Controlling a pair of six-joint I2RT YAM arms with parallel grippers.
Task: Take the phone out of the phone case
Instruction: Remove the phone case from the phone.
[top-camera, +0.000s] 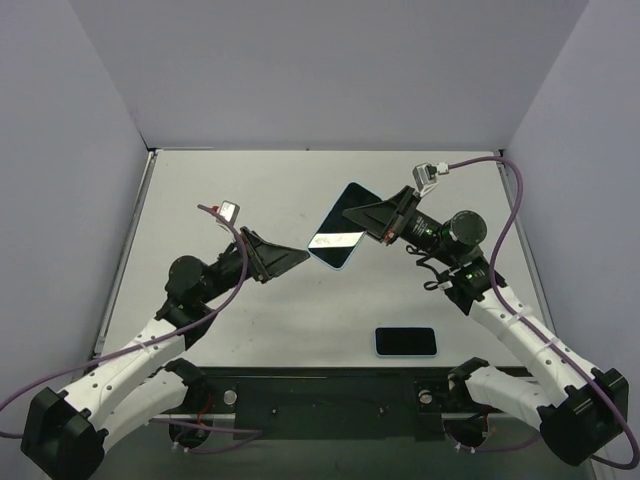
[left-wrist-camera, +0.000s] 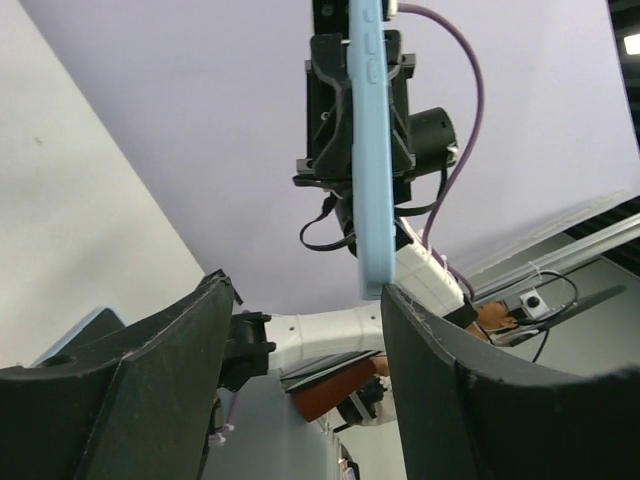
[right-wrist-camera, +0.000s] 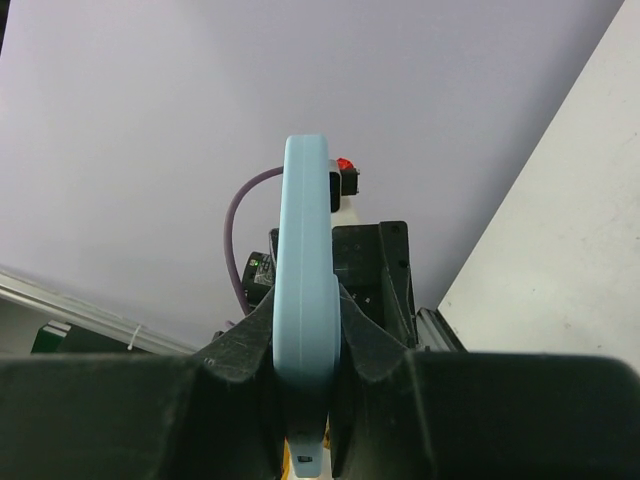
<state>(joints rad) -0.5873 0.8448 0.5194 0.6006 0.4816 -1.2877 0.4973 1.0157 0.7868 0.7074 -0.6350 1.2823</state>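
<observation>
- Case (top-camera: 338, 232) clamped in right gripper (top-camera: 360, 218), tilted, up off table (top-camera: 250, 190); dark glossy face showing, phone inside or not: can't tell.
- Left gripper (top-camera: 298, 256) released, fingers spread, tips just beside case's lower edge.
- Dark blue-rimmed slab (top-camera: 406, 341) flat on table near right base.

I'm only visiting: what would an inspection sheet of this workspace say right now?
Surface: pale grey table.
Job's things: blue phone case held in the air; dark pale-rimmed slab, perhaps the phone, lies near the right arm's base.
Clutter: nothing seen.
Grippers: right gripper jaws shut on the case; left gripper jaws open beside it.
Cables: purple cables loop off both wrists.
Surroundings: plain lilac walls.
</observation>
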